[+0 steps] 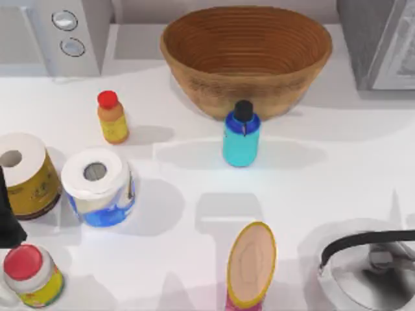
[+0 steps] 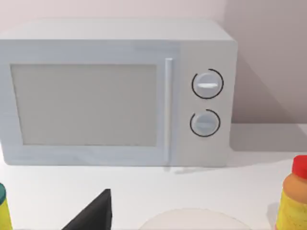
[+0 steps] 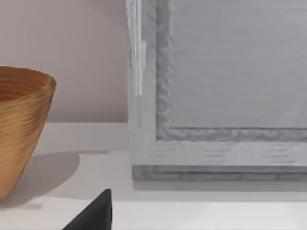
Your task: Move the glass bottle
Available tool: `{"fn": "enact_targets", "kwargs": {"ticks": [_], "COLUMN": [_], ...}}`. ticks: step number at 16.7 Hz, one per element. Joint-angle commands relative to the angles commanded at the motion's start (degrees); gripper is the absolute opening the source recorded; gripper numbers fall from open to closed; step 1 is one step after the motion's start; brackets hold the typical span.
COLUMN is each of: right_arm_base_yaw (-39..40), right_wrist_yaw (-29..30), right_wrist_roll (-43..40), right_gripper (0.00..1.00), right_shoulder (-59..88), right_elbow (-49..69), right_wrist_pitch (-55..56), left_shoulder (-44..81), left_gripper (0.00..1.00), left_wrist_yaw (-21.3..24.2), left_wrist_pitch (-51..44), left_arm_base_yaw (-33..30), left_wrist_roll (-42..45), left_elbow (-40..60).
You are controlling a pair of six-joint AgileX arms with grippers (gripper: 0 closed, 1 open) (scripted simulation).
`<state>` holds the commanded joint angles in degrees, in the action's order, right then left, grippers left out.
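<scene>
The glass bottle [image 1: 241, 137] is a small cyan-blue bottle with a narrow black cap. It stands upright near the table's middle, just in front of a wicker bowl [image 1: 246, 55]. Nothing touches it. My left arm [image 1: 8, 217] shows as a dark shape at the table's left edge, far from the bottle. A black part of my left gripper [image 2: 93, 215] juts into the left wrist view, facing a white microwave [image 2: 120, 93]. A black part of my right gripper [image 3: 93, 214] shows in the right wrist view, low over the table near a grey appliance [image 3: 220, 91].
An orange-yellow bottle with a red cap [image 1: 112, 117] stands left of the glass bottle. Two paper rolls [image 1: 98, 186] [image 1: 23, 173] and a red-lidded jar [image 1: 29, 275] crowd the left side. A wooden-topped pink container [image 1: 251, 265] and a kettle [image 1: 373, 269] sit at the front.
</scene>
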<state>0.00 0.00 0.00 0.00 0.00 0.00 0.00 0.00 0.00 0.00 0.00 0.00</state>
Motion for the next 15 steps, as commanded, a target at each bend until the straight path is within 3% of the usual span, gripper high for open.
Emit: {"fn": "enact_targets", "kwargs": {"ticks": [7, 15], "right_arm_base_yaw": [3.3, 13.7], "right_wrist_yaw": [-4.6, -14.4], "right_wrist_roll": [-1.6, -6.0], "right_gripper": [1.00, 1.00], "right_shoulder": [8.9, 50.7], "right_elbow": [6.2, 25.5], "right_wrist_pitch": [6.3, 24.1], "left_shoulder": [0.0, 0.0], "left_gripper": [1.00, 1.00], "left_wrist_yaw": [0.0, 0.0], "left_wrist_pitch": [0.0, 0.0], "left_arm_base_yaw": [0.0, 0.0], "left_wrist_roll": [0.0, 0.0], "left_elbow": [0.0, 0.0]}}
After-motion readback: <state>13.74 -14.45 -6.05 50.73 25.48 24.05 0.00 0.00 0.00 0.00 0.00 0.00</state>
